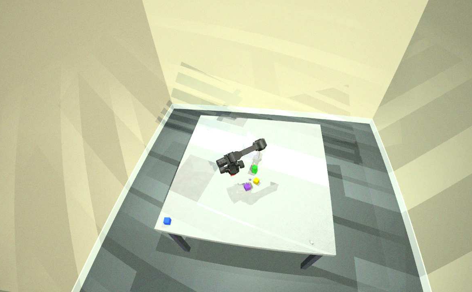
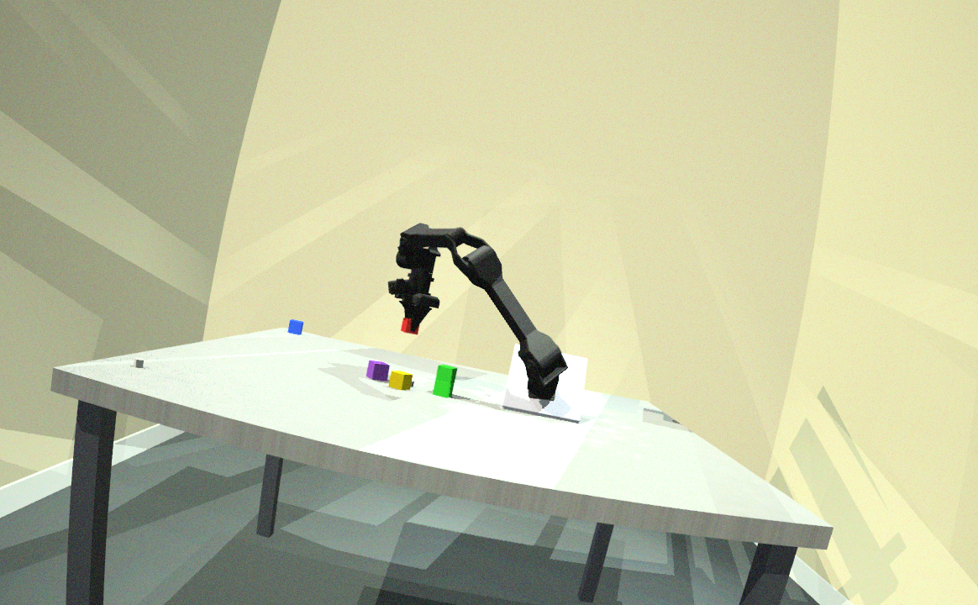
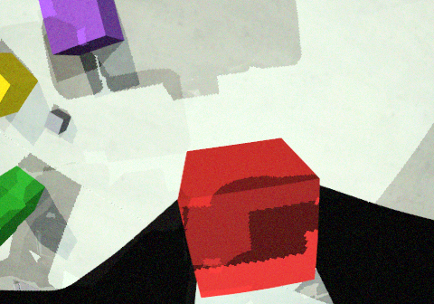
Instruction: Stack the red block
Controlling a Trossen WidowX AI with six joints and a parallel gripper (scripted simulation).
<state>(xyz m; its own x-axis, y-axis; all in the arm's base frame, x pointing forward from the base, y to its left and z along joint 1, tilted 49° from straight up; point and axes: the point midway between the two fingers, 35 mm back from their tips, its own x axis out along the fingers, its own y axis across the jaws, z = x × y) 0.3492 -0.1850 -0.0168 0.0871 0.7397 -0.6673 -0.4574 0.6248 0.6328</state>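
green tower (image 3: 17, 203) and yellow block (image 3: 14, 83) cropped (wrist view's left edge)

It was a bare test room: plain cream walls (image 1: 85, 108), grey floor (image 1: 368, 188), and 1 white table (image 2: 477, 451) beneath the gripper (image 2: 410, 324).

The table (image 2: 477, 481) had a pale, smooth top with a faint sheen, and its edge showed a grey wood-like grain. The arm (image 2: 503, 301) and gripper (image 2: 410, 319) looked like matt black plastic. The red block (image 3: 250, 216), green tower (image 2: 444, 381) and purple cube (image 3: 80, 16) were plain, smooth and matt.
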